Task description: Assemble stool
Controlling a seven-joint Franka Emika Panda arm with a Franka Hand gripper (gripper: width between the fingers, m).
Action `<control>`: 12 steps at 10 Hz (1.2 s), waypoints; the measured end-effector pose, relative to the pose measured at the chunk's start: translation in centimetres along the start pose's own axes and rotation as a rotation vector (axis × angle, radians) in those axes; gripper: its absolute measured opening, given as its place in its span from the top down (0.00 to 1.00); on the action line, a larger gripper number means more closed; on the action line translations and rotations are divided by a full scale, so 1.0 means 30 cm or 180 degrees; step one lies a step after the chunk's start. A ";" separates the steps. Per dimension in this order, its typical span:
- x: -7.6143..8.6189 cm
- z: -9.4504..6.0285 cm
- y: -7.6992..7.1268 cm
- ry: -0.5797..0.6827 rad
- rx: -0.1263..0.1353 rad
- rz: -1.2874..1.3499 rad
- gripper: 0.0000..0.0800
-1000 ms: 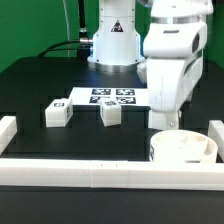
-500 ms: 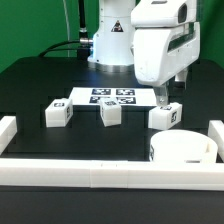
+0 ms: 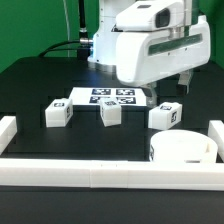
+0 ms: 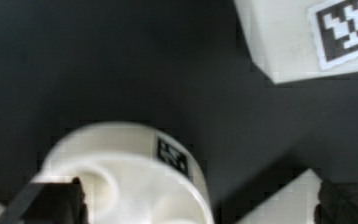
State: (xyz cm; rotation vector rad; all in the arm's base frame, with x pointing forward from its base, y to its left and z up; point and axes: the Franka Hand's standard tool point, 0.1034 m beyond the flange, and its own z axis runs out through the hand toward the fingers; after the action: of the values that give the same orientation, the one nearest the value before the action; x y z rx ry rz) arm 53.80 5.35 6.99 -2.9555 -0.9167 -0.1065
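I have the two-finger gripper (image 4: 197,200) hanging with its jaws spread wide and nothing pinched. It sits over the small blocky white plastic leg (image 3: 165,116) nearest the exterior view's right. That leg lies on its side on the black table, near the thick round white plastic seat (image 3: 186,148), which is tucked into the corner of the long white border rails (image 3: 100,172). My worry is alignment. In the wrist view the square white tagged part (image 4: 131,175), which I take to be that same leg, lies closer to one fingertip (image 4: 48,195) than to the other. If I go straight down from here, the near finger could land on the leg's top or shoulder it aside. That could tip the leg or shove it toward the seat. If I close off-centre, the far finger would drag the leg across the table and could twist it, and I judge a crooked hold would make lining it up with the seat hard. The fingers show below the hand in the exterior view, but I cannot judge height above the leg well, and a blind descent could strike hard. The other two legs (image 3: 57,113) stand well apart, near the marker board (image 3: 108,97), and look safe. The tagged white piece (image 4: 318,40) at the wrist view's corner is a leg, not the board.
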 end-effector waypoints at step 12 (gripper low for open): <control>-0.058 0.016 0.013 -0.0218 0.0308 0.3459 0.19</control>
State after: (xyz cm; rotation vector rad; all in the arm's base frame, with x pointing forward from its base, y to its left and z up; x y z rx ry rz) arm 52.62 4.08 6.36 -2.9111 0.7150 0.0815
